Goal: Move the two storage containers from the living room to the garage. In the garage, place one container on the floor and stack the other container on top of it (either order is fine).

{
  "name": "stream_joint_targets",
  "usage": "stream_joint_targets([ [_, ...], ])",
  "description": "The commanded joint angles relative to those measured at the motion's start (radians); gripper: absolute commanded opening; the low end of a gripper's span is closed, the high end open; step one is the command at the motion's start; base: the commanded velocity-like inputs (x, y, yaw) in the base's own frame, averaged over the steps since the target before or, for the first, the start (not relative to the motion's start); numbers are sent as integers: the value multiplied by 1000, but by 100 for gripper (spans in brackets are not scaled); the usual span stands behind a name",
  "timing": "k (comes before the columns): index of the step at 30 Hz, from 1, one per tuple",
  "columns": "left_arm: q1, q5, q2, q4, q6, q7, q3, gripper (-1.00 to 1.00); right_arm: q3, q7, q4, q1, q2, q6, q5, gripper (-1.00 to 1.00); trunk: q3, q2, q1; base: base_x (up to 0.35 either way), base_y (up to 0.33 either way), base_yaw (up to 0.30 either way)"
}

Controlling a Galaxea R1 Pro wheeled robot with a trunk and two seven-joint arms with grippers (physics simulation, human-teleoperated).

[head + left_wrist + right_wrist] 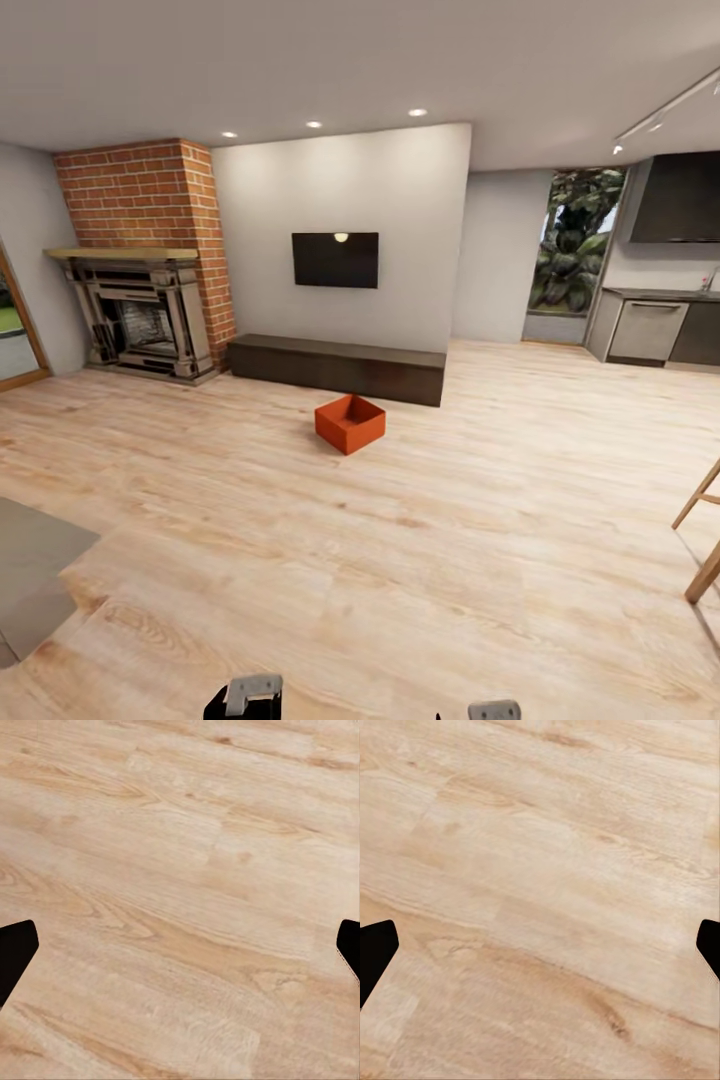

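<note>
An orange-red rectangular open-top storage container [350, 423] sits on the light wood plank floor [400, 560] of the living room, just in front of the long dark low cabinet [337, 367] and turned corner-on to it; its thin walls are plain, and no writing can be read on it. Above the cabinet a black wall television [335, 259] hangs on the grey-white wall, and to the cabinet's left stands the red brick fireplace [143, 260]. To the cabinet's right, past a tall window with foliage [572, 255], lies a grey kitchen counter [655, 325]. Bare planks stretch wide to the front, left and right of the container. A grey rug corner [35, 570] and pale wooden furniture legs [705, 535] lie well apart from it, at the edges of the head view. The left gripper [180, 956] and right gripper [540, 956] each hang over bare planks, dark fingertips spread wide, released, holding and touching nothing.
</note>
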Motion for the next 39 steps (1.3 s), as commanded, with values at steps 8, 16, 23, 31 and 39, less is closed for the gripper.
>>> stream_joint_targets([
  [8,-1,10,1,1,-4,6,-9,100,7,-11,1,-1,0,-2,3,100,-1,-1,1,337,-72,0],
  [16,0,10,1,1,-4,6,-9,100,8,-11,1,-1,0,-1,2,100,-1,-1,1,337,-72,0],
  [23,0,10,0,1,-4,6,-9,100,8,-11,1,-1,0,-1,2,100,-5,-1,1,337,-72,-13],
  [31,-1,10,1,1,-4,6,-9,100,7,-11,1,-1,0,-1,2,100,-16,-1,1,336,-96,-67],
  [39,0,10,1,1,-4,6,-9,100,6,-11,1,-1,0,-2,2,100,-28,-1,1,325,-174,-78],
])
